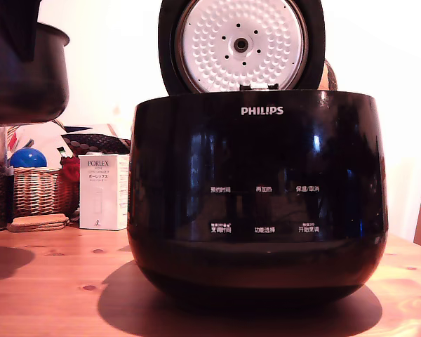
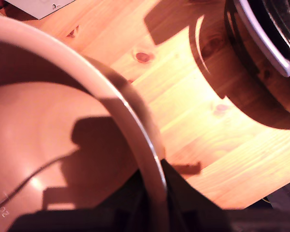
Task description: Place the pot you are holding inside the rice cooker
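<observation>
The dark grey-black round metal pot [image 1: 22, 74] hung in the air above the wooden tabletop [image 1: 49, 281], at the exterior view's upper left, well clear of the wood and casting a soft shadow near that end. From the wrist view its wide pale rim [image 2: 121, 104] swept across the picture, with the smooth inside wall below it catching warm light and showing faint level marks. The black gripper [image 2: 154, 193] was pinching the pot's rim, one finger [image 2: 183, 198] down the outside wall and the other dark part inside the bowl.

The large glossy black rounded rice cooker [image 1: 258, 196], marked PHILIPS with white button labels, stood on the tabletop towards its front edge, filling the middle and the exterior view's right. Its round lid [image 1: 241, 43] stood raised behind the body, the white dimpled inner plate facing forward. The pot was off to the exterior view's left of the cooker, apart from it and about level with the cooker's top.

Behind, near the far edge of the table at the exterior view's left, sat a white cardboard box [image 1: 103, 192] printed PORLEX, a woven wicker basket [image 1: 36, 191] with a blue ball [image 1: 27, 158] in it, and flat cork coasters [image 1: 37, 222] in front of the basket.
</observation>
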